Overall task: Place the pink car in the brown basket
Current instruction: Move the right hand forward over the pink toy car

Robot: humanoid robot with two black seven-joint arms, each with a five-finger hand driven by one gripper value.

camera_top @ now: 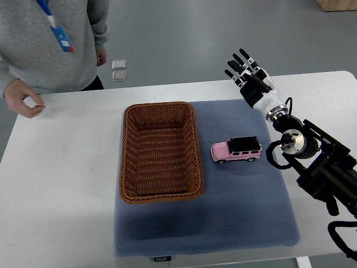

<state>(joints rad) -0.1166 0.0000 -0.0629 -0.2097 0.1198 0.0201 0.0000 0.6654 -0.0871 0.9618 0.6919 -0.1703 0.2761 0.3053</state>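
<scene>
A pink toy car with a black roof stands on the blue mat, just right of the brown wicker basket. The basket holds nothing. My right hand hovers above the table's far right part, beyond the car and apart from it, fingers spread and holding nothing. Its black arm runs down to the right edge. No left arm shows.
A person in a grey sweater stands at the far left of the white table, one hand held over its edge. Two small square plates lie on the floor beyond the table.
</scene>
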